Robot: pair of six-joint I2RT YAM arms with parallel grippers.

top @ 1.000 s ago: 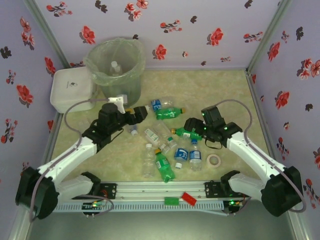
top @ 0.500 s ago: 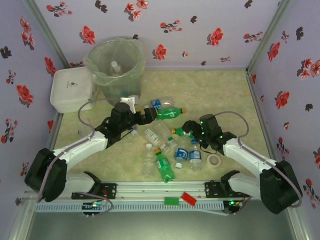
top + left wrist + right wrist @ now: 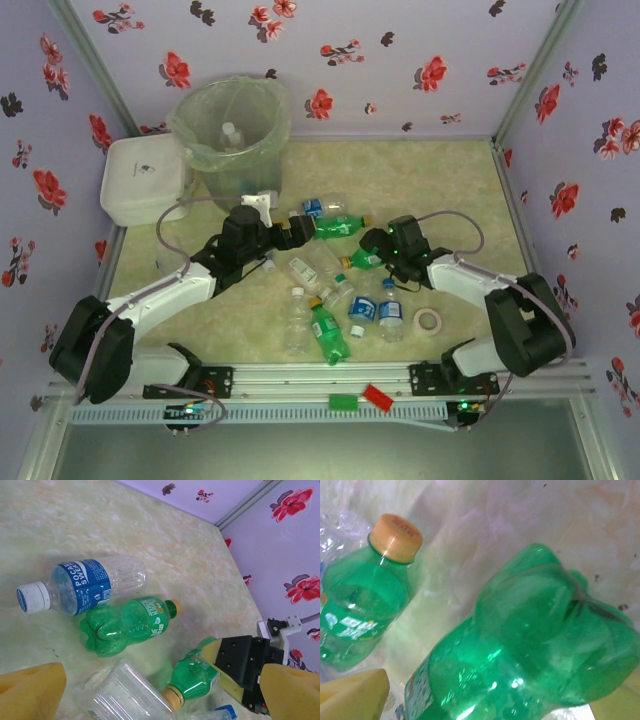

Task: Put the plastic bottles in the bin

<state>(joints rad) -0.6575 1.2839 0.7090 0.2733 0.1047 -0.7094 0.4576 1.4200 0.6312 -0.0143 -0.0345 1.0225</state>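
1. The bin (image 3: 250,160) stands at the far left of the table, just beside a white lidded box (image 3: 140,180). One clear bottle (image 3: 230,133) can be seen inside it.
2. The left gripper (image 3: 290,232) is held well above the table, to the right of the bin, with its fingers spread wide and nothing between them. It is pointed at a blue-labelled Pocari Sweat bottle (image 3: 85,587) and a green bottle (image 3: 127,625), which lie side by side and touching.
3. The rest of the plastic bottles (image 3: 330,300) are scattered over the middle of the table, well apart from the bin.
4. The right gripper (image 3: 372,250) is also spread, and a second green bottle (image 3: 530,655) lies between its fingers; no pinch is made yet.
5. The step in hand is judged to be the grasp. Next, the right fingers would need to be closed squarely on the bottle's body, since it is round, smooth and likely to roll. It would then have to be lifted and carried across to the bin. Care is called for, as the left arm lies in that path.
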